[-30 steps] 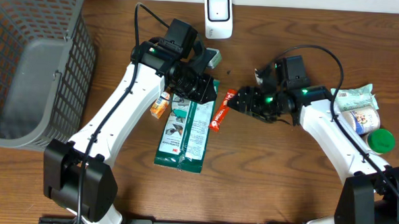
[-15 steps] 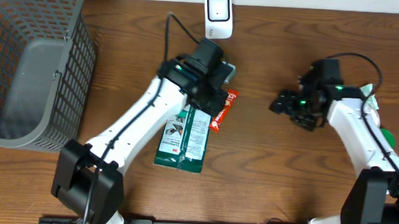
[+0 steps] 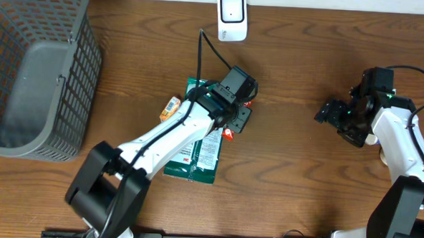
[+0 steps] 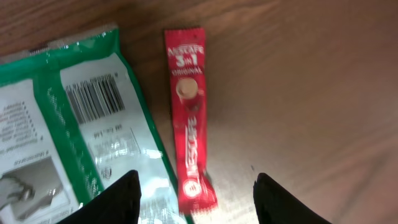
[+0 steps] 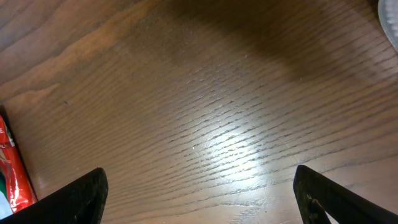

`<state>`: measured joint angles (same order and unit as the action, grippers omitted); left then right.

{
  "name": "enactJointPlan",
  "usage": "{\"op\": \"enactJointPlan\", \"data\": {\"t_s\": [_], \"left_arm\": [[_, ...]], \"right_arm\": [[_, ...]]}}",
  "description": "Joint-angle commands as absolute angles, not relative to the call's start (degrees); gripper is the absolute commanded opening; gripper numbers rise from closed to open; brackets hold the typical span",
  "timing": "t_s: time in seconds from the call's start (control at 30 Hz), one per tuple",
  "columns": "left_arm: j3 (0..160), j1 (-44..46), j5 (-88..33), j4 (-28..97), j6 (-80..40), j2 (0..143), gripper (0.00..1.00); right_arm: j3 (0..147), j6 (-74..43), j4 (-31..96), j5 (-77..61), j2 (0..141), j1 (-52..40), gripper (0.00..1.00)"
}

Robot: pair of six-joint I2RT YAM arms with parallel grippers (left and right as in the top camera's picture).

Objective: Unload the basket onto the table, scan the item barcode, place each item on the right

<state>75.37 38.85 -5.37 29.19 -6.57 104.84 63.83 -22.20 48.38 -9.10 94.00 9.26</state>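
Near the frame's middle, the green packet lies flat with the red coffee stick just right of it, under the left gripper, its fingers parted and empty. At the right edge, the right gripper is spread wide, holding nothing.

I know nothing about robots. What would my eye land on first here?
A bright red coffee sachet lies flat on the wooden table, beside a green packet whose barcode faces up, with the left gripper open over them. A grey mesh basket fills the left side, and a white scanner stands at the back edge.
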Motion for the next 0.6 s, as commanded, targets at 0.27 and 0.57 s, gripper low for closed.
{"op": "enactJointPlan", "data": {"t_s": [0.27, 0.57], "left_arm": [[75.13, 40.91, -3.31, 21.74, -5.72, 114.80, 0.55], [75.11, 43.75, 5.37, 20.49, -5.17, 120.11, 0.53]], "right_arm": [[63.51, -20.69, 48.42, -8.38, 92.79, 9.43, 0.91], [63.51, -20.69, 48.42, -8.40, 92.79, 9.32, 0.92]]}}
